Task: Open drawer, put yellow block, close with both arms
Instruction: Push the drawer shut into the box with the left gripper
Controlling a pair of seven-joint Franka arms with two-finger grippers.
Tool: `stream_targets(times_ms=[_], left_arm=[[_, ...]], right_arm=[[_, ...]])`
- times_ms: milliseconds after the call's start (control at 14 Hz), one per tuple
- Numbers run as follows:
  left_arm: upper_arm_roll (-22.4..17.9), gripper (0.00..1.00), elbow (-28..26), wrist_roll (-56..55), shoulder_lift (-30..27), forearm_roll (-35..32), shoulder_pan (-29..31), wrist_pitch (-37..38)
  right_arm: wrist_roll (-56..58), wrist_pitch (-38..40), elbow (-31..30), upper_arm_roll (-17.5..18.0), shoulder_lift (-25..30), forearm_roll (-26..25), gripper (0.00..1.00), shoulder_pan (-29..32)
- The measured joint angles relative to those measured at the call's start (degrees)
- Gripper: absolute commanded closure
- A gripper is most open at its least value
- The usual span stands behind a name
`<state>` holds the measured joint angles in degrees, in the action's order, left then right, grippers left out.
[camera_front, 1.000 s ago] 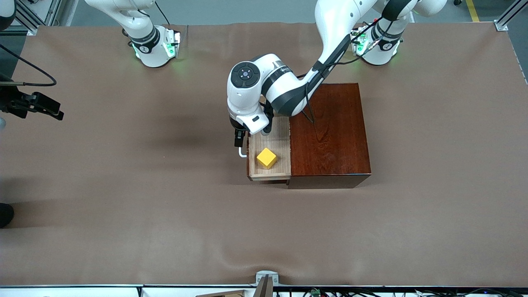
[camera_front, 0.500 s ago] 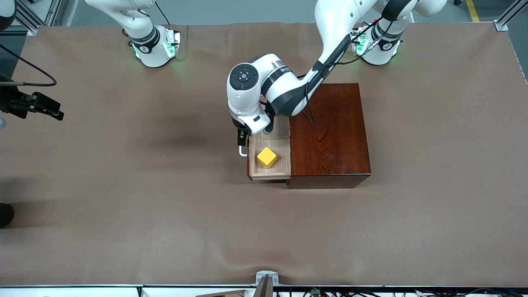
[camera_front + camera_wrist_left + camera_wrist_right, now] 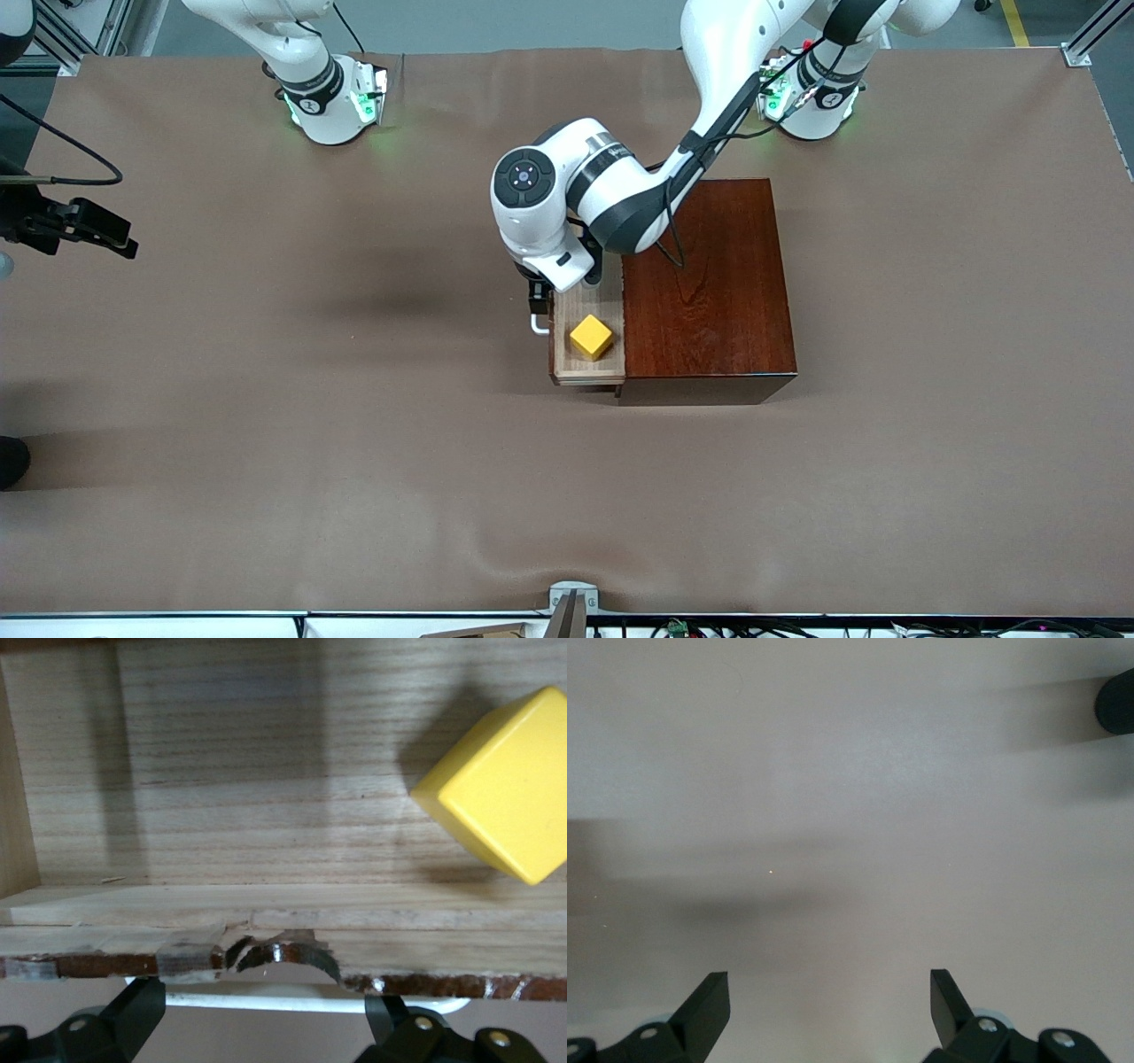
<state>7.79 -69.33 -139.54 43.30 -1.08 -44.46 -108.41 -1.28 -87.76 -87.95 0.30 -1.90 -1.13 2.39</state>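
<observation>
We were closing the drawer [image 3: 587, 341], part open, with the yellow block [image 3: 592, 337] inside. The left gripper [image 3: 537, 307], fingers spread, pressed at the handle [image 3: 539, 327]. The right gripper [image 3: 830, 1005] waited open over bare table. Next: push straight into the box [image 3: 709, 288].

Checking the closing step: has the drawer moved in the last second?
Yes. The drawer, carrying the yellow block, has slid partway into the wooden box, the open left gripper at its handle.
</observation>
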Motion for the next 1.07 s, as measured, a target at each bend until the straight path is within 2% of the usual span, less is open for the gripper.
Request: stream_targets(times_ms=[571,1071], left_arm=[[-3.38,0.0,0.6,-0.25,-0.14,0.03,-0.18,6.85],[-4.95,0.0,0.23,-4.87,-0.13,-3.82,-0.04,11.59]], right_arm=[[0.0,0.0,0.01,0.08,0.0,0.0,0.0,0.0],[0.0,0.0,0.01,0.1,0.0,0.0,0.0,0.0]])
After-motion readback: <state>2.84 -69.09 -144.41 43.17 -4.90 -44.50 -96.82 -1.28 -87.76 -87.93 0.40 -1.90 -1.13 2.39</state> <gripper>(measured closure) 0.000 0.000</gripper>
